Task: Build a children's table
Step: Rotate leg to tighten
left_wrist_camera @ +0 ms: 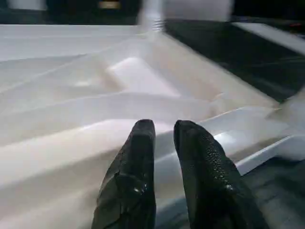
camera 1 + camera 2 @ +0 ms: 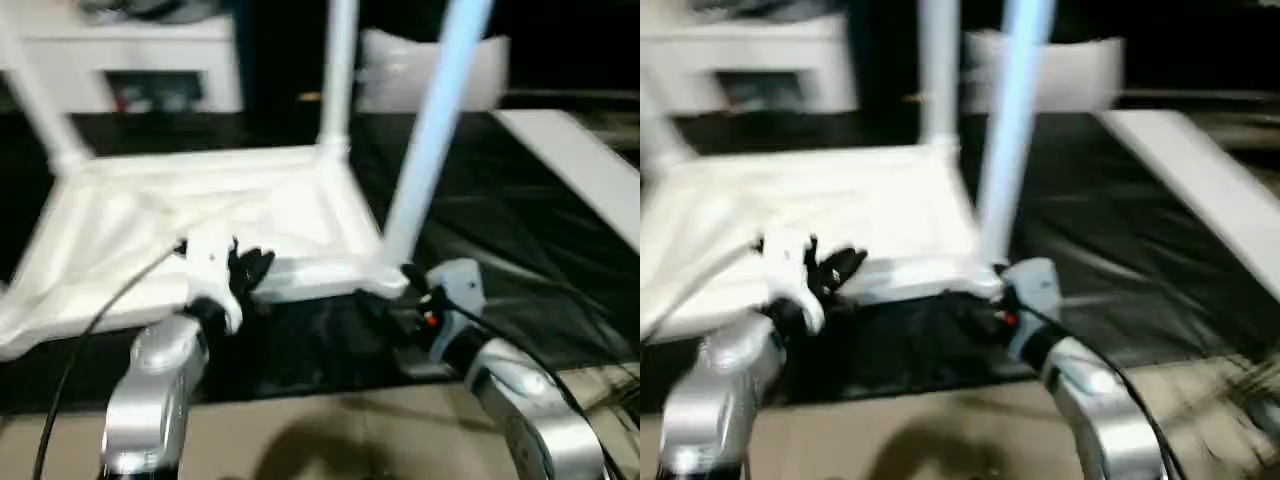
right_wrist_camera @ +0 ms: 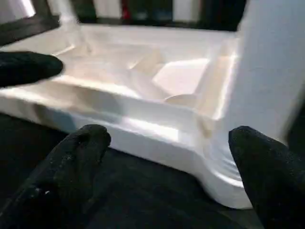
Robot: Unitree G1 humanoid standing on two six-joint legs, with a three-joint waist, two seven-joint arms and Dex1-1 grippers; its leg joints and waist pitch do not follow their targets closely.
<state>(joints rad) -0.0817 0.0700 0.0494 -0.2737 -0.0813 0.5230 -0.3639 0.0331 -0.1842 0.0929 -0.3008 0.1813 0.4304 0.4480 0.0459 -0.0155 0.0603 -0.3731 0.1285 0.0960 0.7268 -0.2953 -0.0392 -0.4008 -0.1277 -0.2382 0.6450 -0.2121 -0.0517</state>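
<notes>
The children's table lies upside down on a black sheet, its ribbed white top [image 2: 200,215] facing up. Three legs stand in corner sockets: one far left [image 2: 35,95], one at the far corner [image 2: 338,70], one at the near right corner [image 2: 435,130]. My left gripper [image 2: 245,268] is at the top's near rim; in the left wrist view its fingers [image 1: 138,157] stand a narrow gap apart with nothing between them. My right gripper [image 3: 171,138] is wide open, facing the near right corner socket [image 3: 224,157] at the foot of that leg, not touching it.
A white cabinet [image 2: 130,60] stands at the back left and a grey-white cushion [image 2: 400,70] behind the table. A long white board [image 2: 580,160] lies at the right on the black sheet [image 2: 500,240]. Tan floor [image 2: 330,430] runs along the near side.
</notes>
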